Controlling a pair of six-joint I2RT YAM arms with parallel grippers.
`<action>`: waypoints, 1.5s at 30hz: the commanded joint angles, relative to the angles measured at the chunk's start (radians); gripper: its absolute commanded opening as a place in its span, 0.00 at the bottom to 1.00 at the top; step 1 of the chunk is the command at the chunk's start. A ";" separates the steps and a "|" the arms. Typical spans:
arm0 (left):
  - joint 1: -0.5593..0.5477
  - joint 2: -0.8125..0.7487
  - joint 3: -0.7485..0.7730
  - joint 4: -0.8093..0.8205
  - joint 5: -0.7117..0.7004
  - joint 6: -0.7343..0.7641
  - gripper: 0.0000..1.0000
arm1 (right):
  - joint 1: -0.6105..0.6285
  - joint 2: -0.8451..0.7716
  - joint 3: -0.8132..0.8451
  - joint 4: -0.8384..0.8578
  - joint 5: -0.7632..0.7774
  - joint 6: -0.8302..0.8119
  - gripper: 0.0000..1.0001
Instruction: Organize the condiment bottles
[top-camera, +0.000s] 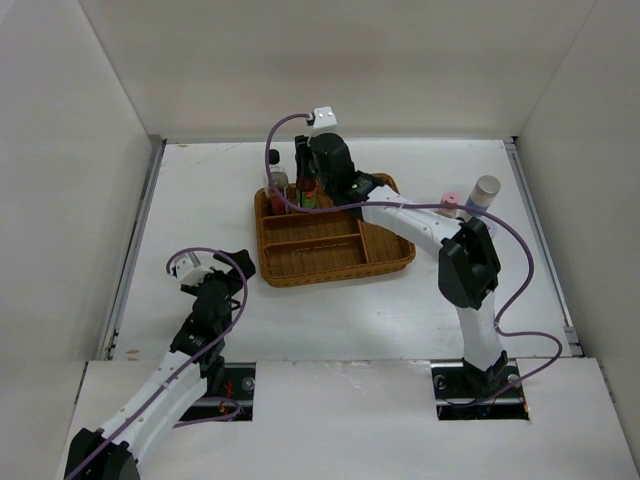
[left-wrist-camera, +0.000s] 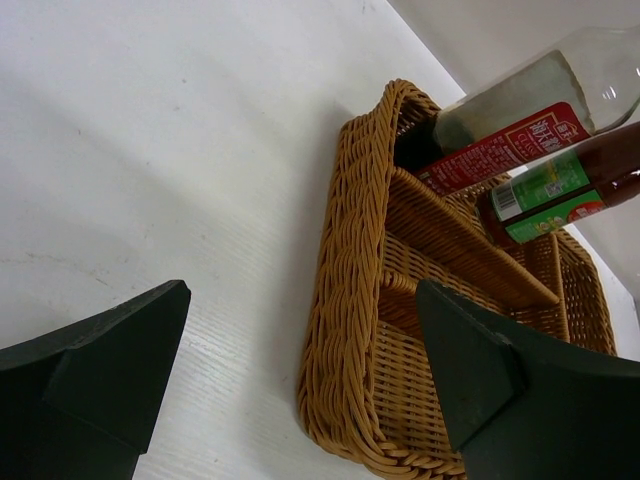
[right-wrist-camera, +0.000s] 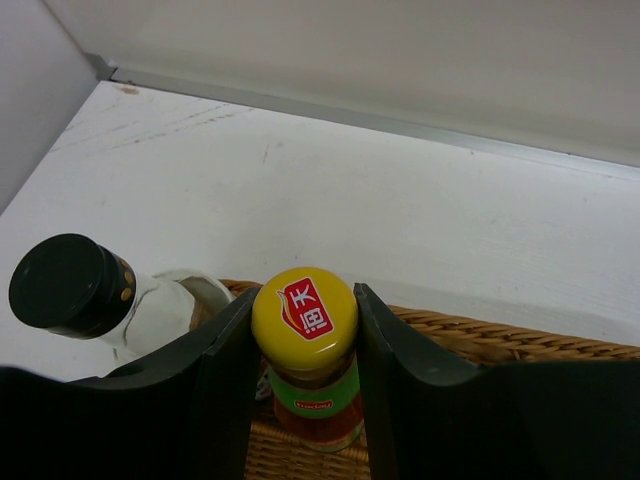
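Observation:
My right gripper (right-wrist-camera: 305, 310) is shut on the yellow cap of the tall dark yellow-capped bottle (right-wrist-camera: 305, 330), which stands in the back left corner of the brown wicker tray (top-camera: 300, 265). The clear black-capped red-labelled bottle (right-wrist-camera: 70, 285) stands just left of it in the same corner. Both show in the top view, the clear bottle (top-camera: 277, 180) and the dark bottle (top-camera: 308, 190), and in the left wrist view, the clear bottle (left-wrist-camera: 530, 100) and the dark bottle (left-wrist-camera: 560, 190). My left gripper (left-wrist-camera: 300, 300) is open and empty, left of the tray (left-wrist-camera: 360, 300).
A pink-lidded shaker (top-camera: 450, 203) and a white-lidded one (top-camera: 485, 192) stand on the table right of the tray, behind my right arm's elbow. A third container is partly in view by the elbow. White walls enclose the table on three sides.

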 joint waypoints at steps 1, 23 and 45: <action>0.001 0.008 -0.016 0.051 0.006 0.007 1.00 | 0.015 -0.006 0.055 0.044 0.001 0.034 0.27; -0.002 0.005 -0.017 0.053 0.006 0.007 1.00 | 0.007 0.019 -0.020 0.083 0.004 0.034 0.27; 0.004 0.009 -0.017 0.054 0.015 0.007 1.00 | 0.044 -0.219 -0.279 0.130 0.037 0.078 0.81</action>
